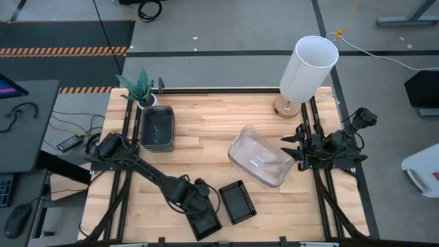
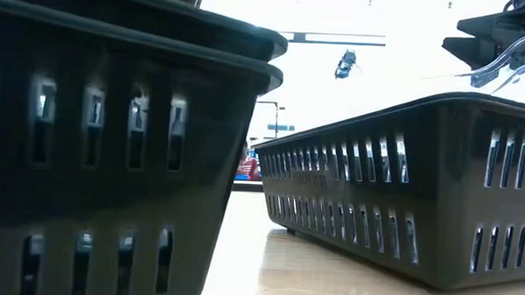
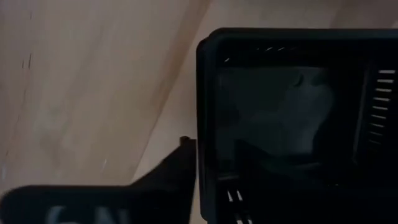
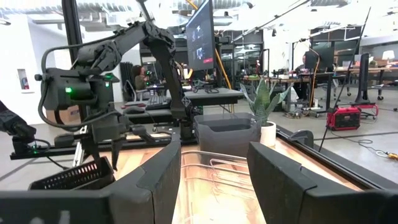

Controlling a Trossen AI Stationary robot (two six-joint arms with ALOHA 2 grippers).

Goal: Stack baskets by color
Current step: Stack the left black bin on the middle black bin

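Observation:
Two black perforated baskets sit nested one in the other (image 2: 114,142) at the table's near edge (image 1: 206,227). My left gripper (image 1: 203,217) points down over this stack, open. One finger (image 3: 169,180) stands outside a side wall (image 3: 208,124); the other finger is hidden. A third black basket (image 1: 237,202) rests alone on the table just right of the stack. My right gripper (image 4: 214,180) waits open and empty at the table's right edge (image 1: 293,147). My left gripper comes at the black stack from above, fingers pointing down (image 4: 102,152), with one finger close beside the outer face of the top basket's side wall. I cannot tell whether either finger touches the wall. The stack rests on the table.
Smoky grey-brown baskets (image 1: 157,127) stand stacked at the far left beside a potted plant (image 1: 140,88). Clear baskets (image 1: 260,156) lie right of centre. A white lamp (image 1: 307,68) stands at the far right. Bare wood shows in the middle (image 1: 206,123).

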